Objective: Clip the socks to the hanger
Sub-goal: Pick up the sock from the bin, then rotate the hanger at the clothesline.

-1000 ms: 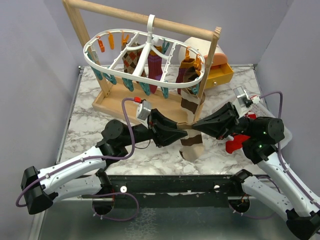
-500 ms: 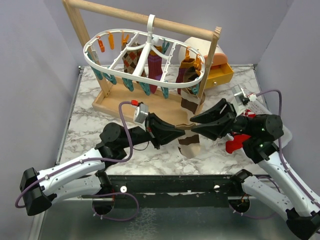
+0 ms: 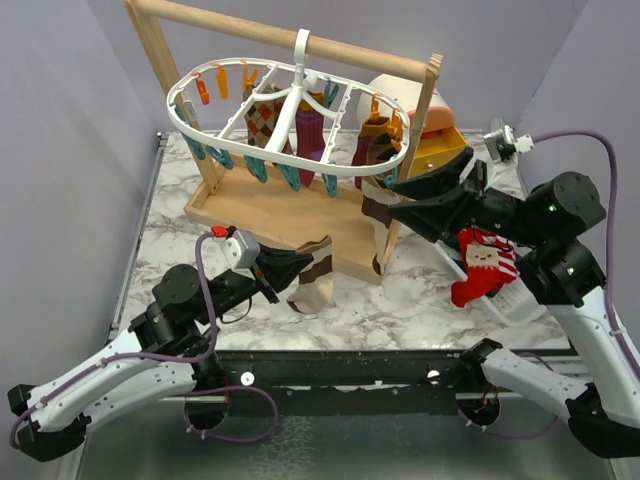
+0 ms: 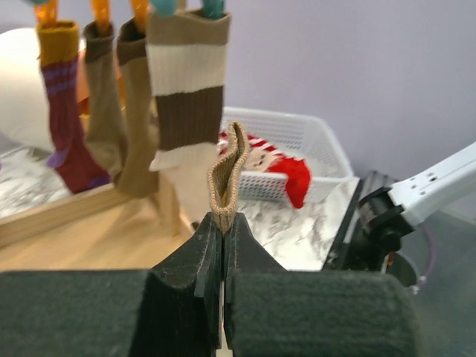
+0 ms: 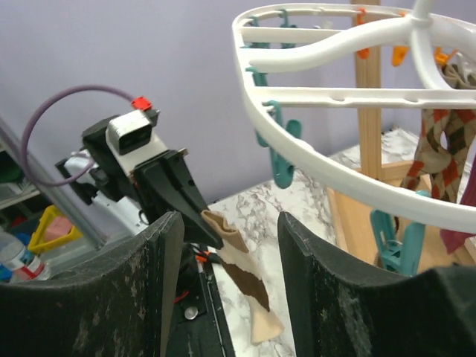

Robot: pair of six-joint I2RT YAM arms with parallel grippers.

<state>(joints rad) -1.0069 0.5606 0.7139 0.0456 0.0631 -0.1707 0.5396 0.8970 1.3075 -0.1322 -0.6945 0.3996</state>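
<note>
Marbled tabletop [image 3: 170, 235] carries one white hanger [image 3: 190, 125] with at least four socks clipped. The left gripper [image 3: 296, 266] clenches one tan-brown striped sock [image 3: 313, 285] above the table. The right gripper [image 3: 390, 198] gapes empty beside the hanger. One red sock [image 3: 485, 262] lies in one basket [image 3: 535, 308].
</note>
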